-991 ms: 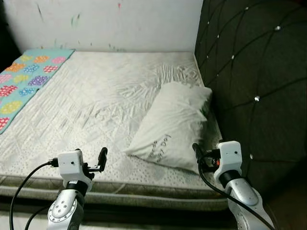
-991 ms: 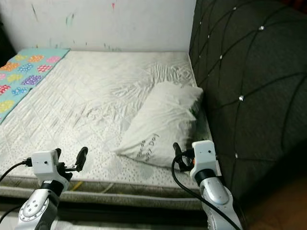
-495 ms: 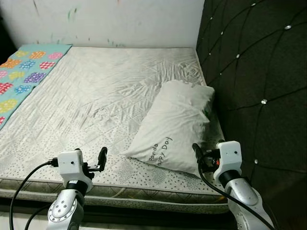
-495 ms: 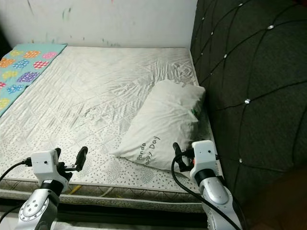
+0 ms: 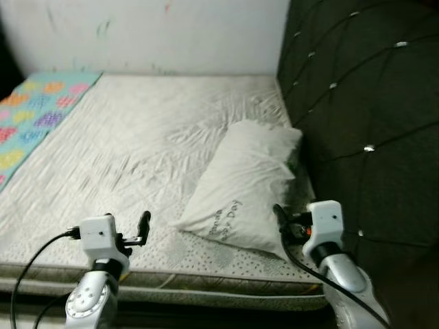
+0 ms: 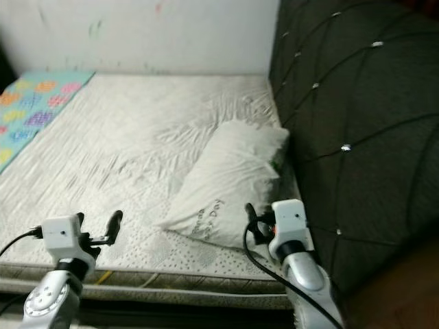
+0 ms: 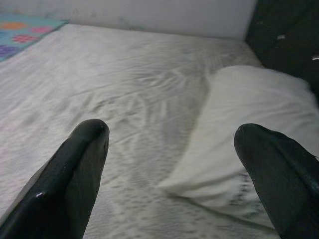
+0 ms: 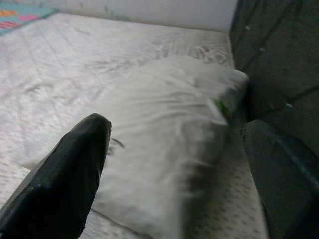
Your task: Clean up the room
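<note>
Pillow (image 5: 250, 188) lies at the mattress's (image 5: 137, 151) headboard (image 5: 363, 103) edge, long axis running diagonally from the front edge toward the headboard. Both grippers, left (image 7: 169, 169) and right (image 8: 174, 174), hover spread apart, empty, at the front edge.

Two silver arms; white boxy wrist housings; black cables; each pincer has long black fingers (image 7: 75, 174).

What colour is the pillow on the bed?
White, with dark lettering near one end; the pillow shows best in the left eye view.
</note>
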{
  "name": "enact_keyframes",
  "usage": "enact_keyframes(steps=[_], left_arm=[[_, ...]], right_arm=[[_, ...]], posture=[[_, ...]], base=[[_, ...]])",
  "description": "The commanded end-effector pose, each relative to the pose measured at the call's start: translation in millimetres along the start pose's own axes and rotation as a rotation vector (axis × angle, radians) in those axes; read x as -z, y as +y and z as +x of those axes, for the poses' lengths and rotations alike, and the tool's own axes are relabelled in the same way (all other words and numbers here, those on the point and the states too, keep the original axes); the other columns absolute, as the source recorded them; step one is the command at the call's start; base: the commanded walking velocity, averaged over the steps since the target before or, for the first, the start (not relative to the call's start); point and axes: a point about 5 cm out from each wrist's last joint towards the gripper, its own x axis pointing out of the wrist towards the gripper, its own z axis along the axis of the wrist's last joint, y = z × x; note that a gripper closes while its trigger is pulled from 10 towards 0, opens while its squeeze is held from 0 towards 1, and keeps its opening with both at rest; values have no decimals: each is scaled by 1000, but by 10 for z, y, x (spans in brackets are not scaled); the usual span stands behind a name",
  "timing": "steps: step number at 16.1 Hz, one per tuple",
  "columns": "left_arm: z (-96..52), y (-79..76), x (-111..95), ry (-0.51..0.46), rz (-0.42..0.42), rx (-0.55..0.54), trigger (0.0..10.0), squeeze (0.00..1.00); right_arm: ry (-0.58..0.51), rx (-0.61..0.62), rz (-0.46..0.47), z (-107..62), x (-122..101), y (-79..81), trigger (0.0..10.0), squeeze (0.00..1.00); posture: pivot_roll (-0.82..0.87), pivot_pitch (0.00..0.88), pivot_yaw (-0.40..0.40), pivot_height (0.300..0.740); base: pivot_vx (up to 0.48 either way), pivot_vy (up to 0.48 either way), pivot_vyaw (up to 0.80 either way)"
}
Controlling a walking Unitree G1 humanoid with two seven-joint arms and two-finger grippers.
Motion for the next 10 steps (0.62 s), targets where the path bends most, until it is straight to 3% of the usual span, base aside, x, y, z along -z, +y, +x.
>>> enact_keyframes(steps=[1,10], left_arm=[[1,46,4,6,19,-7,10000,0],[21,50,0,2,18,-8,10000,0]], right_arm=[[3,-2,13,17,-4,13,10000,0],[3,3,14,37,-5,9,10000,0]], posture=[[-103,0,36,740],[-104,0,36,740]], base=[[304,0,0],[299,0,0]])
